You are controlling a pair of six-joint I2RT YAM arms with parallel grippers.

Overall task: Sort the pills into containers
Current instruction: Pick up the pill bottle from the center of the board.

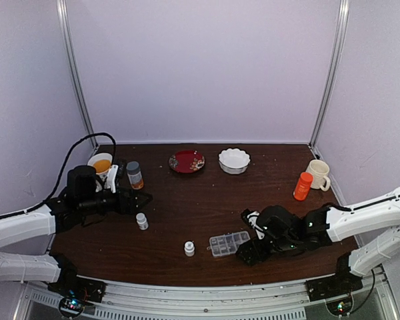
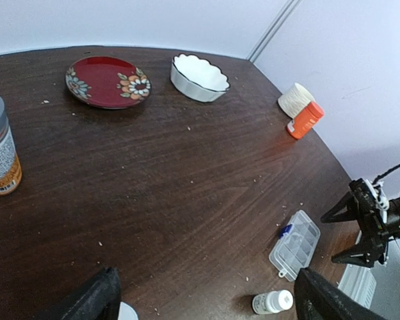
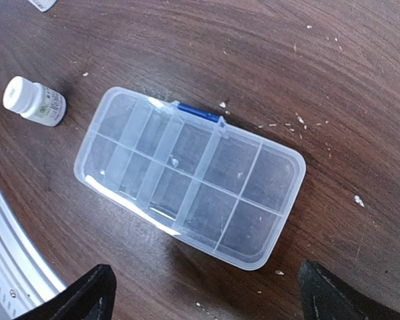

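While its two fingers stand spread wide with nothing between them, the right gripper [image 3: 203,283] is poised by the pill box [image 3: 190,177], which lies at its 12 o'clock in the wrist view, clear of both fingertips. Flat, rectangular and of clear plastic with rounded corners, the box shows two rows of little cells under its lid, a blue latch [image 3: 199,112] on one long side, and the dark wood grain through its floor; whether any cell holds pills cannot be told. Whitish specks [image 3: 300,120] dot the table [image 1: 187,200] at about 1 o'clock from the box. Seen from above, the box sits near the front edge at roughly 5 o'clock from the table's middle, with a small white bottle [image 1: 189,249] near it at its 9 o'clock. Well apart, on the table's 9 o'clock side, the left gripper [image 2: 207,293] is likewise wide open and holds nothing; a second small white bottle [image 1: 142,221] stands at its 6 o'clock and an amber bottle [image 1: 135,175] with a grey cap at its 12 o'clock. Farther out, a red flowered plate [image 1: 187,161] and a white scalloped bowl [image 1: 234,160] sit at the far edge, and an orange bottle [image 1: 303,186] stands just beside a cream mug [image 1: 318,174] at 2 o'clock.
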